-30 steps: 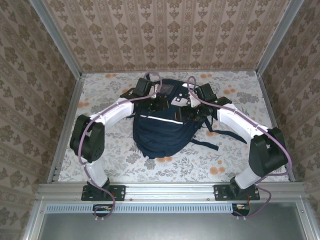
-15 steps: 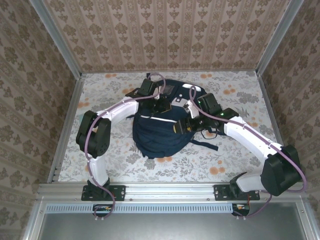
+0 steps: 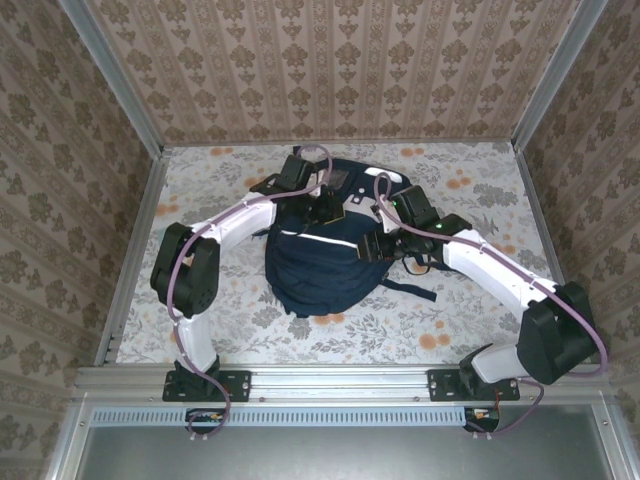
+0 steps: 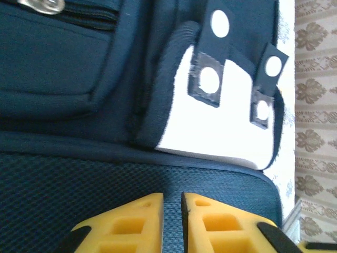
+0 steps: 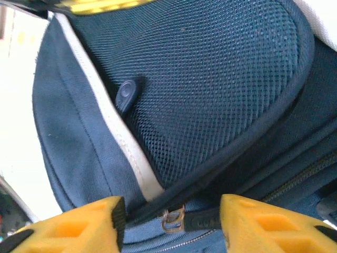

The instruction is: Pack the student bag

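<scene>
Student bag (image 3: 320, 270) apparently flat on table (image 3: 240, 312)

The floral-patterned table (image 3: 470, 320) bears the navy student bag (image 3: 315, 275) — lying flat, near its middle.

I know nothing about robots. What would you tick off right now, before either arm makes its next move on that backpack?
1. Hold on the student bag: none, the left gripper has its jaws nearly together with mesh fabric beneath them.
2. Room to grab: ok, the right gripper has its jaws well apart.
3. Aim: ok, the zipper pull lies in the gap between the right jaws, not yet pinched.
4. Bag settled: ok, it lies flat on the table between the arms.
5. Zipper open or closed: cannot tell.
</scene>
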Robot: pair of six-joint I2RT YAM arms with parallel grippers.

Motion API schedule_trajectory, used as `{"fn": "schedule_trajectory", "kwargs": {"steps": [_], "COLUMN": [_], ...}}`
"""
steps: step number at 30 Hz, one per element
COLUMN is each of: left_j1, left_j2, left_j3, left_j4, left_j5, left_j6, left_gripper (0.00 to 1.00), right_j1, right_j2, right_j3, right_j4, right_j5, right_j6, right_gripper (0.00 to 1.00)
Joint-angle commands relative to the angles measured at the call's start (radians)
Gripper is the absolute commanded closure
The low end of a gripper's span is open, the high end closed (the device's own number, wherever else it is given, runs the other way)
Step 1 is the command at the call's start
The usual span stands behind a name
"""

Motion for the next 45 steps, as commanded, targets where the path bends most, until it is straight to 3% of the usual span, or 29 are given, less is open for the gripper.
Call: {"fn": "schedule_trajectory", "kwargs": {"steps": [1, 9, 15, 20, 25, 30, 45], "left_j1": [-0.028, -0.058, -0.062, -0.062, -0.062, -0.058, -0.052], "left_j2": [0.008, 0.106, 0.183, 0.192, 0.194, 0.192, 0.198], "left_j3": [0.07, 0.141, 0.177, 0.178, 0.184, 0.181, 0.175], "left_j4": [-0.04, -0.088, -0.131, -0.138, -0.145, -0.157, -0.15], "left_j5": [0.044, 0.066, 0.07, 0.053, 0.047, 0.044, 0.038], "left_j6": [0.063, 0.116, 0.113, 0.117, 0.141, 0.152, 0.127], "left_gripper": [0.83, 0.84, 0.86, 0.87, 0.87, 0.87, 0.88], "right_j1": [-0.003, -0.001, 0.004, 0.041, 0.06, 0.077, 0.152], "right_j2": [0.014, 0.043, 0.043, 0.004, -0.04, -0.06, 0.008], "right_j3": [0.02, 0.016, -0.007, -0.057, -0.083, -0.093, -0.065], "right_j4": [0.013, -0.022, -0.008, 0.016, 0.045, 0.032, -0.024], "right_j5": [0.048, -0.111, -0.224, -0.255, -0.139, -0.014, 0.06], "right_j6": [-0.091, -0.227, -0.199, -0.138, -0.056, -0.084, -0.149], "right_gripper": [0.51, 0.45, 0.38, 0.38, 0.53, 0.61, 0.75]}}
